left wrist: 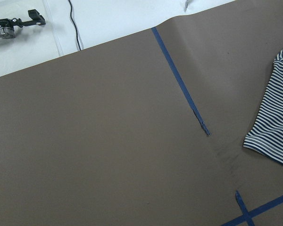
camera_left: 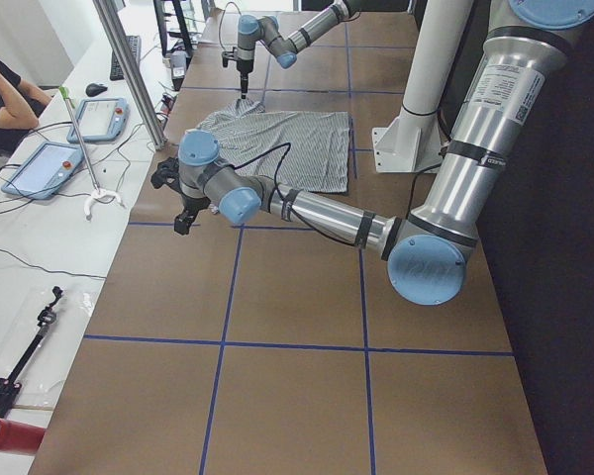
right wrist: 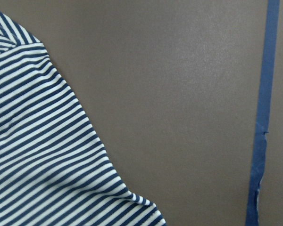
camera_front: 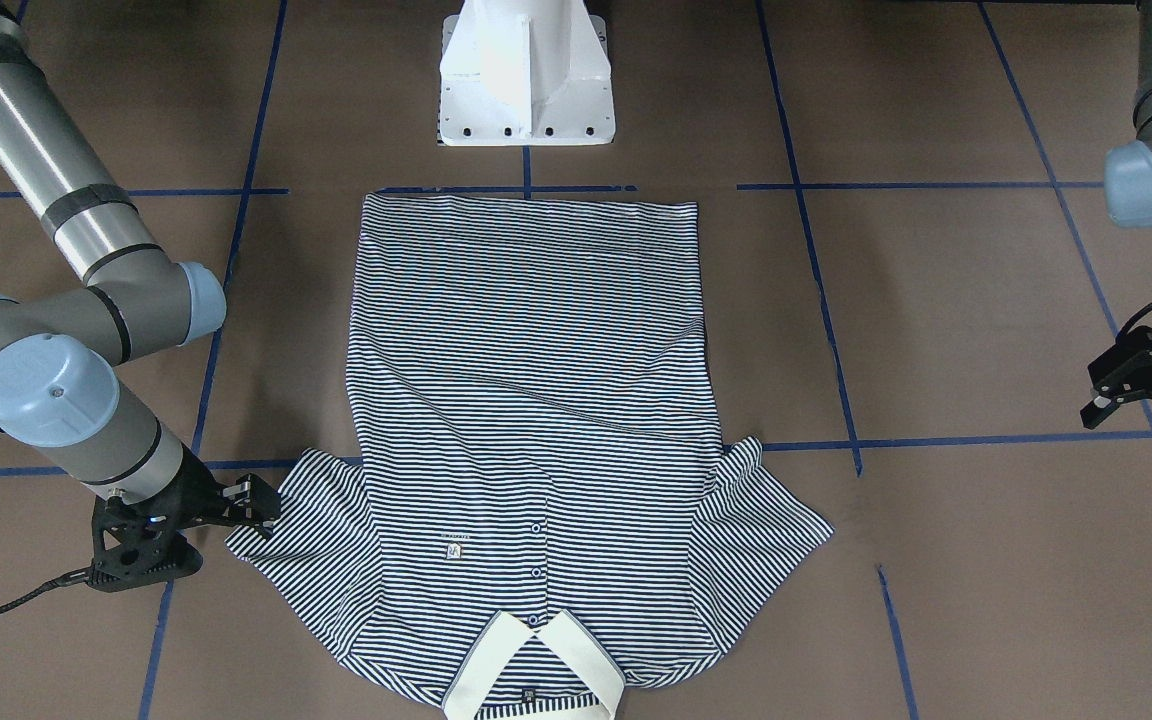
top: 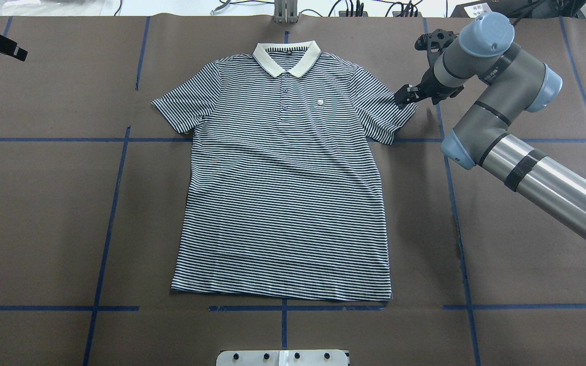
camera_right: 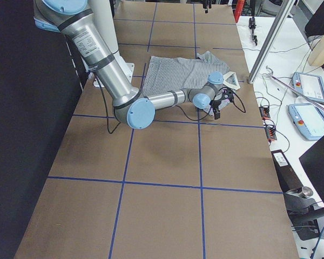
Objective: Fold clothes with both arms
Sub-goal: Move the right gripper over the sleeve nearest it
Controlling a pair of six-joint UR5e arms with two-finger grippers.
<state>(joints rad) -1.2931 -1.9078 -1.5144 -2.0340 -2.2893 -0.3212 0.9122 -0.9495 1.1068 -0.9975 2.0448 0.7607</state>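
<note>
The striped polo shirt (top: 283, 193) lies flat and face up on the brown table, with its cream collar (top: 286, 56) at the far edge and its hem nearest my base. It also shows in the front view (camera_front: 536, 400). My right gripper (top: 409, 94) hovers low beside the shirt's left sleeve (top: 382, 112), at the sleeve's outer edge (camera_front: 266, 530); its jaws look open and hold nothing. The right wrist view shows that sleeve (right wrist: 42, 155) on bare table. My left gripper (camera_front: 1146, 400) is open and empty, well off to the side of the right sleeve (top: 181, 104).
Blue tape lines (top: 115, 203) mark a grid on the brown table cover. My white pedestal base (camera_front: 526, 75) stands behind the hem. A side bench with tablets (camera_left: 40, 168), cables and a seated person runs along the table's far edge.
</note>
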